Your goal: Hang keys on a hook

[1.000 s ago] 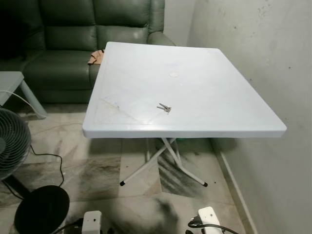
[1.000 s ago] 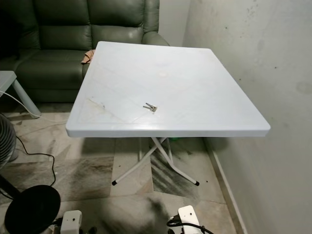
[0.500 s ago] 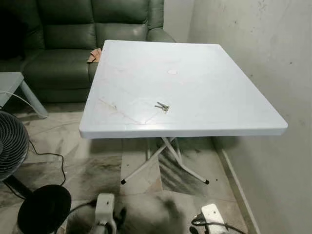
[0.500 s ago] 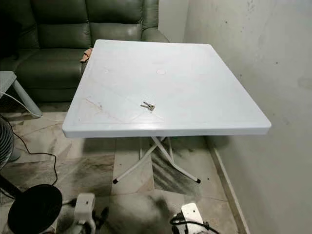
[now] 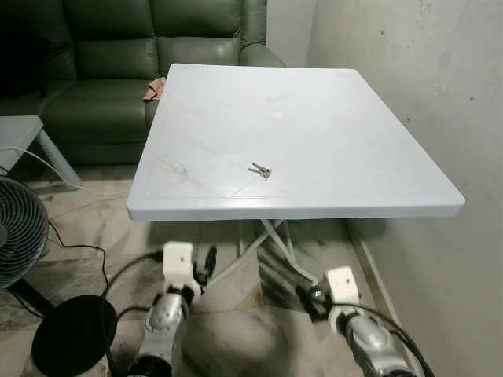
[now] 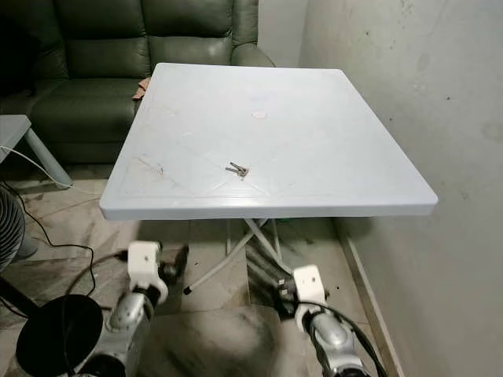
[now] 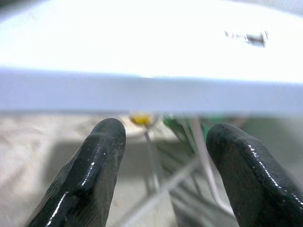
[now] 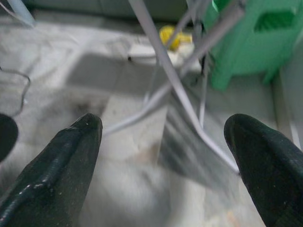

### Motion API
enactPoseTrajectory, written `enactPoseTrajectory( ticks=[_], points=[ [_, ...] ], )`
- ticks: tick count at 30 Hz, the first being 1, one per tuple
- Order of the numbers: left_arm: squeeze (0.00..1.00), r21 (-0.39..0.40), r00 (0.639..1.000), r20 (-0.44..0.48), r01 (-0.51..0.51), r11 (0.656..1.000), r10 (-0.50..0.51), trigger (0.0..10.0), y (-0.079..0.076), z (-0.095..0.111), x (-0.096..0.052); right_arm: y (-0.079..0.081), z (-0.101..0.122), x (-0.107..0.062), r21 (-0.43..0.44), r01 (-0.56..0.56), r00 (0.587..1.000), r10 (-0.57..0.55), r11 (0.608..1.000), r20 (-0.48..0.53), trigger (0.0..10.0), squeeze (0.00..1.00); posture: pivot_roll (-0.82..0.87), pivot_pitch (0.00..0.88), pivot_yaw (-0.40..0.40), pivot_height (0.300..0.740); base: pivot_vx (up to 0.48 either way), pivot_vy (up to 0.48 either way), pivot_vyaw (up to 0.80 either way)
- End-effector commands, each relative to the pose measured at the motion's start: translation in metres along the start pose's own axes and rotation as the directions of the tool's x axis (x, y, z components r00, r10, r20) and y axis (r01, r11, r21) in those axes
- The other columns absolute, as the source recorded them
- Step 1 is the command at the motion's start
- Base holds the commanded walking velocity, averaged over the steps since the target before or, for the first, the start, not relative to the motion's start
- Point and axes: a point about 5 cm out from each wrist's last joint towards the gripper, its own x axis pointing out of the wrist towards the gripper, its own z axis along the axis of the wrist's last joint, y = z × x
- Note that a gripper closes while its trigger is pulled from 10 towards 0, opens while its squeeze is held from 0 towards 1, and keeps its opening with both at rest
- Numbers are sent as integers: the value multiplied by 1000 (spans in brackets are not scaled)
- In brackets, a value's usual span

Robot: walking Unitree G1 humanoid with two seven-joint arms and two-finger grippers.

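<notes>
Keys (image 5: 261, 169) near the white table's (image 5: 377, 157) front edge, both hands below it.

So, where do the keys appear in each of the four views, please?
Left eye view: the keys lie on the white table, near its front edge, a little left of centre.
Right eye view: same place on the table, keys at.
Left wrist view: a small blurred shape on the tabletop, beyond the front edge.
Right wrist view: not in it.
Shared landmark: the table's front edge.
</notes>
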Motion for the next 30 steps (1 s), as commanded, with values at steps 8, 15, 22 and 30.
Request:
enactPoseTrajectory(
  ticks=[8, 15, 22, 30],
  points=[
    [0, -3, 996, 78, -48, 999, 48, 10000, 11, 14, 3, -2, 15, 4, 14, 2, 996, -3, 1000, 86, 10000, 0, -98, 0, -10, 724, 0, 0, 0],
    [0, -70, 936, 282, -197, 978, 209, 10000, 33, 68, -1, -10, 76, 5, 45, 7, 918, -24, 999, 396, 10000, 0, -95, 0, -7, 724, 0, 0, 0],
    [0, -61, 907, 350, -230, 971, 237, 10000, 39, 97, -4, -11, 115, 1, 50, 9, 844, -35, 999, 535, 10000, 0, -96, 0, -12, 724, 0, 0, 0],
    [0, -74, 924, 308, -213, 974, 226, 10000, 46, 100, -17, -3, 129, -7, 3, -4, 816, 2, 1000, 579, 10000, 0, -96, 0, -12, 724, 0, 0, 0]
  ],
)
